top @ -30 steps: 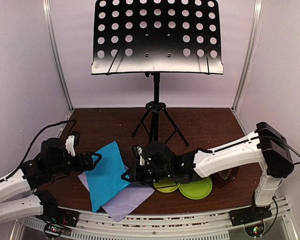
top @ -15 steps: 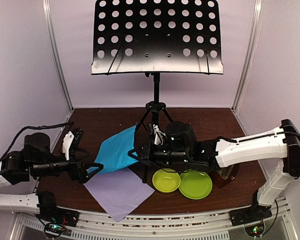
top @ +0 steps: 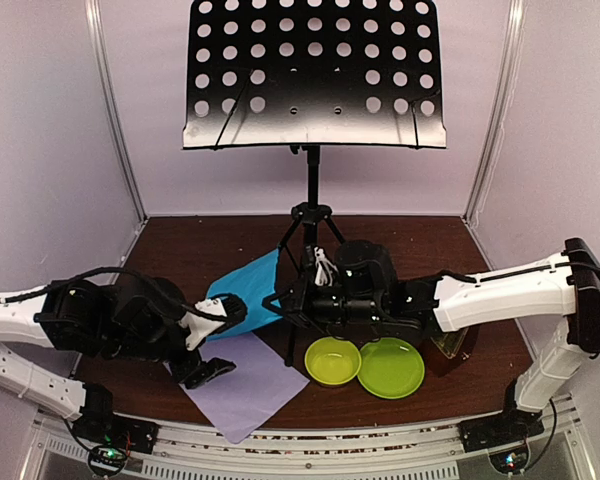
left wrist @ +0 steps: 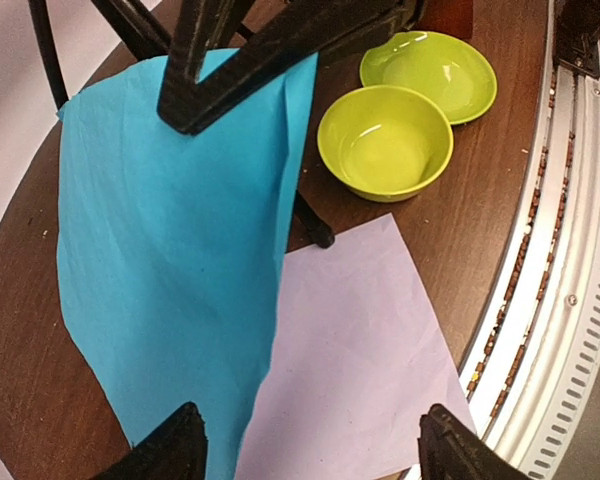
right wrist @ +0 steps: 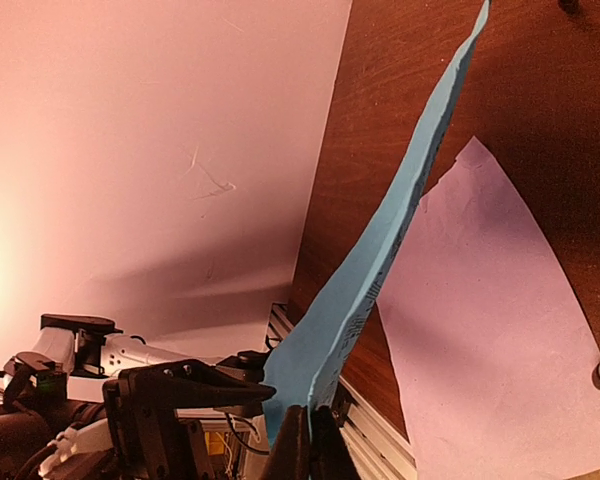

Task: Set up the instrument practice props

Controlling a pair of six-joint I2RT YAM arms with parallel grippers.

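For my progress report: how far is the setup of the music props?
Done: the music stand is up, its desk bare. In hand: the right gripper holds the cyan sheet raised by one edge; the left gripper is open near it. Left: both sheets onto the stand; the lilac sheet lies flat.

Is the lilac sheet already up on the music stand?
No, the pale lilac sheet lies flat on the table near its front edge, and the music stand holds no paper.
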